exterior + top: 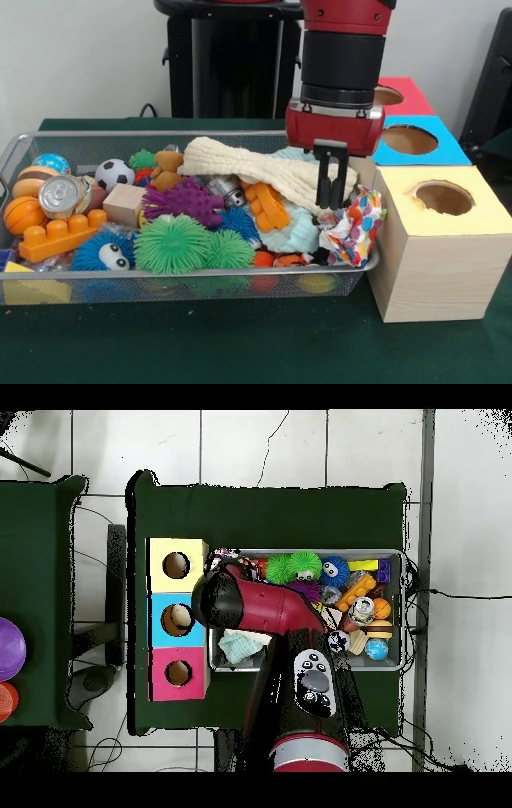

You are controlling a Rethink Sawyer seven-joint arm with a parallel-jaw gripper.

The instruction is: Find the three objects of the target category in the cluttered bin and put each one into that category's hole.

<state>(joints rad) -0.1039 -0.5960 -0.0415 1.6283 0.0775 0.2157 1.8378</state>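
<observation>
Jaws of the red-and-black gripper [334, 192] stand nearly closed, two dark fingers side by side with a slim gap, tips hovering in front of the cream knitted cloth [264, 170] right of centre. Below, the long silver wire-mesh basket [192, 286] fills the lower left, heaped with toys. Right of it sits the pale wooden box with a yellow face [436, 240], its round hole [443, 198] open. A crumpled white thing flecked with colours [352, 226] leans on the basket's right end, just beside that box.

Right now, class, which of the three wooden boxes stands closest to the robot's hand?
The yellow-topped box. It sits right beside the hand at the basket's end; the blue box and red box lie farther back.
</observation>
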